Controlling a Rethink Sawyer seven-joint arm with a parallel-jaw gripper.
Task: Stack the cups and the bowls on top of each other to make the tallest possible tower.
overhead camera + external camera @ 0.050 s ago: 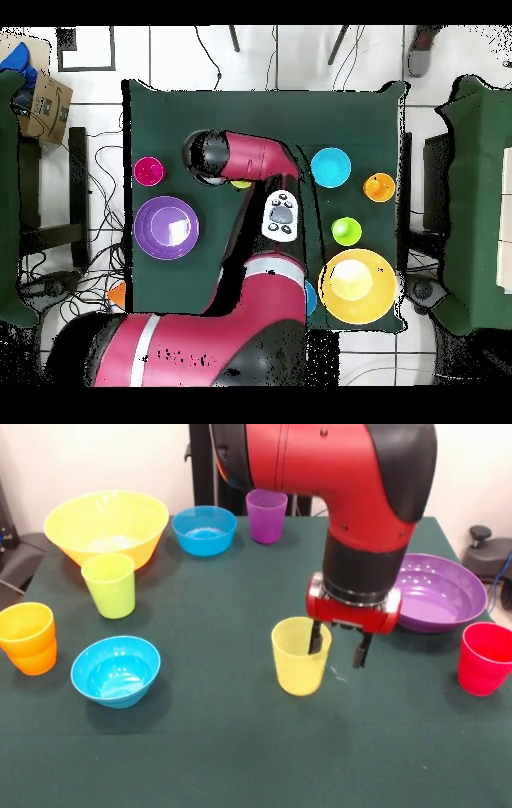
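We see the red and black arm (352, 472) come down from above, its black wrist (362, 572) pointing straight at the table. Below it sits the red gripper (339, 652), with two dark fingers (362, 651) hanging down and set apart (one dips inside the yellow cup (299, 658), the other stands outside its wall). From overhead we see the arm (240, 156) bend sideways, hiding the gripper.
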